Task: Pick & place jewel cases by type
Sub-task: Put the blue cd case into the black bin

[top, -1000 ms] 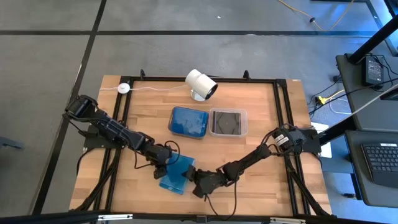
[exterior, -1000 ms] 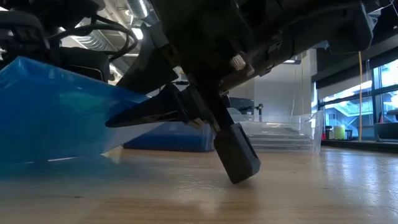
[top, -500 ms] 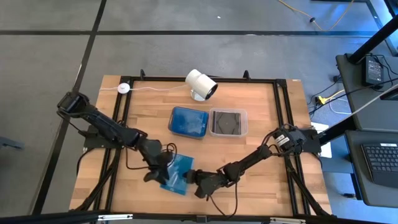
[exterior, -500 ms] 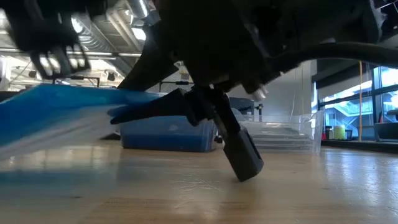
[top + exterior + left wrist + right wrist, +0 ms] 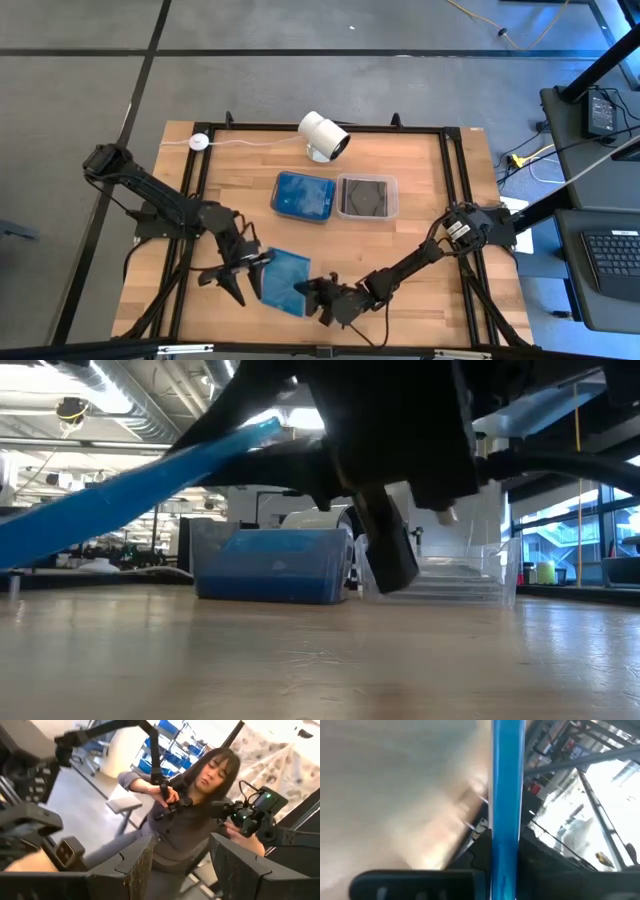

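Note:
A translucent blue jewel case is near the table's front edge, between my two grippers. It shows tilted in the low view and edge-on in the right wrist view. My right gripper is shut on its right side. My left gripper is open and empty just left of the case; its wrist view looks up into the room. A blue tub and a clear tub holding dark cases stand mid-table. My right gripper pinches the blue case's right edge between its two fingers, coming roughly level from the table's right. The case sits tilted, its held end raised and the far end sloping down toward the left. Whether that lower end touches the table, I cannot tell.
A white cylindrical camera stands at the table's far edge with a white puck to its left. A black frame runs around the tabletop. A person holding controller arms shows in the room beyond.
My left gripper has drawn off the blue case toward the table's left edge and tipped upward. My right gripper has risen off the table with the case's right side. The case now slopes up toward the right.

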Motion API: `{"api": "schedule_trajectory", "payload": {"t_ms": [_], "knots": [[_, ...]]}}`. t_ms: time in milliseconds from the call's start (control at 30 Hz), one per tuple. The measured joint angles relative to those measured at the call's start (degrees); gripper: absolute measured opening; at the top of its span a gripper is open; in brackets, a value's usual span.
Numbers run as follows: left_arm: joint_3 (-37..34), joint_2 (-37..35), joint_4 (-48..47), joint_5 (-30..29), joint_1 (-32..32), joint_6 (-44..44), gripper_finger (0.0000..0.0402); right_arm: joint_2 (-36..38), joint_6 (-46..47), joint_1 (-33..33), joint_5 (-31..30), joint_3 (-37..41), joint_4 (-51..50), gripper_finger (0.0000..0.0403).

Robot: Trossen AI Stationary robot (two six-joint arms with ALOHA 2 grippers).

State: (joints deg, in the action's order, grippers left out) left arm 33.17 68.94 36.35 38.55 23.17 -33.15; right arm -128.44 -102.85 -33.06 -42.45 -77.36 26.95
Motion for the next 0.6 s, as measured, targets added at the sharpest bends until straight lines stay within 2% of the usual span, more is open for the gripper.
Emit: {"api": "schedule_trajectory", "payload": {"t_ms": [200,300,367,467,600], "knots": [[0.0,-0.1,0.0,-0.9,0.0,8.6,0.0189,0.0,-2.0,-0.9,-2.8,0.0,2.0,0.0043],[0.0,0.1,-0.4,-4.6,0.0,12.3,0.0189,0.0,-2.5,-1.2,-2.9,0.0,1.9,0.0039],[0.0,0.1,-0.9,-8.2,-0.6,12.0,0.0189,0.0,-2.4,-1.3,-3.0,0.0,1.9,0.0039],[0.0,-0.4,-4.4,-8.9,-2.8,7.9,0.0189,0.0,-2.4,-1.4,-3.0,0.0,1.9,0.0051],[0.0,-2.4,-19.1,-11.8,-7.6,2.0,0.0185,0.0,-2.4,-1.4,-3.0,0.0,1.9,0.0052]]}}
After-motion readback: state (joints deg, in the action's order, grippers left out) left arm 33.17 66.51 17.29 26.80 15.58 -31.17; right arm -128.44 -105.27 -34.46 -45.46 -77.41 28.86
